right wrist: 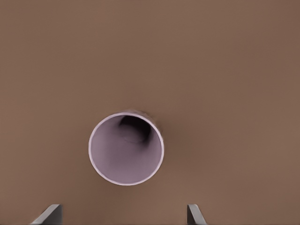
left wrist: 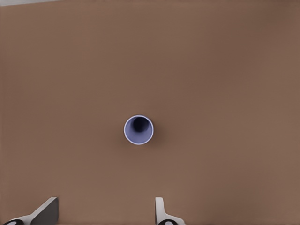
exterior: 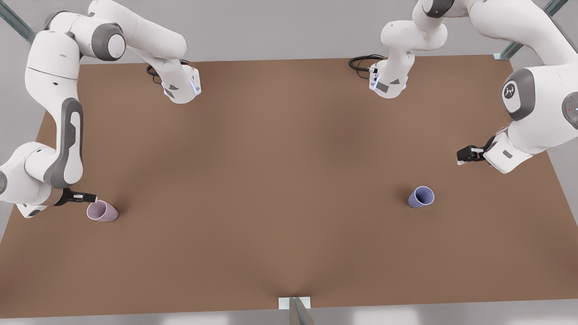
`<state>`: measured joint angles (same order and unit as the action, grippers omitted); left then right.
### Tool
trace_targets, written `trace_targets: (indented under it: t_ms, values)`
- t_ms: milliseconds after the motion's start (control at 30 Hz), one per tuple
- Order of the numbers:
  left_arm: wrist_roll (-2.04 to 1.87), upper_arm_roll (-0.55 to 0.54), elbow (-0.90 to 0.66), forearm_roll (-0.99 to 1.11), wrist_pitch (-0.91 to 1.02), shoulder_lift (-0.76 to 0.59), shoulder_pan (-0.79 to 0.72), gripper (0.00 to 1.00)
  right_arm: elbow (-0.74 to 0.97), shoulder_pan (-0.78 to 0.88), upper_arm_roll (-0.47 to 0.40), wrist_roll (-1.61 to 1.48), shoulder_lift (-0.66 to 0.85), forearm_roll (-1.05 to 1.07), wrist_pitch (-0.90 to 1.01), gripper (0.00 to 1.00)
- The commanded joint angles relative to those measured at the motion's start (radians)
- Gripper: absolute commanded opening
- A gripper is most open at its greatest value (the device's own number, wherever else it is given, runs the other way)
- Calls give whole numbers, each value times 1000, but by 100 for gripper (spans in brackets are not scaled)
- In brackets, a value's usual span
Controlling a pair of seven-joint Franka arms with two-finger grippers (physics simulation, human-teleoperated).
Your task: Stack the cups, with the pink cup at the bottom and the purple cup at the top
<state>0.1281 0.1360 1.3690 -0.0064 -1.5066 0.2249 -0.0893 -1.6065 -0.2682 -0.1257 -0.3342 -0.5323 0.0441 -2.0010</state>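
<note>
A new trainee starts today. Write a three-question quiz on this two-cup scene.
1. True or false: the small matte pale pink tapered cup already sits inside the small matte lavender-purple tapered cup.
2. The right gripper faces the pink cup, and the left gripper faces the purple cup. Which is closer to its cup? A) right B) left
3. Fill in: both grippers' fingers are ____.
Key: 1 false; 2 A; 3 open.
</note>
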Motion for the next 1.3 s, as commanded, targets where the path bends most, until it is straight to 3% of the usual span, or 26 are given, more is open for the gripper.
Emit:
trace_targets:
  t_ms: [0, 167, 233, 333, 400, 433, 500, 633, 700, 967, 1100, 1267]
  values:
    - [8, 2, 1, 0, -12, 1, 0, 100, 5, -2, -6, -560, -38, 36, -133, 100]
    - [8, 2, -1, 0, -14, 8, 2, 100, -15, -6, -40, -749, -103, 36, -338, 100]
    - [8, 2, -1, 0, -14, 8, 3, 100, -15, -5, -48, -749, -115, 36, -340, 100]
    - [8, 2, -1, 0, -15, 10, 2, 100, -39, -11, -48, -750, -140, 36, -373, 76]
    - [8, 2, -1, 0, -14, 10, 2, 100, -52, -16, -48, -786, -149, 37, -413, 72]
    - [8, 2, -1, 0, -15, 10, 3, 100, -52, -14, -48, -784, -156, 37, -413, 64]
    - [8, 4, -1, 0, -14, 10, 2, 100, -66, -11, -48, -776, -169, 79, -404, 64]
    - [8, 4, -1, 0, -14, 10, 2, 100, -56, -6, -45, -769, -166, 79, -401, 28]
    - [8, 2, -1, 0, -12, 10, 2, 100, -55, -6, -43, -764, -166, 79, -400, 21]
    - [8, 4, -2, 0, -12, 10, 2, 100, -56, -6, -38, -744, -155, 96, -394, 21]
    - [8, 4, -2, 0, -11, 8, 2, 100, -82, 21, 43, -507, -22, 86, -186, 21]
    - [7, 4, -2, 2, -12, 10, 2, 100, -171, 190, 163, -56, 97, 86, -168, 21]
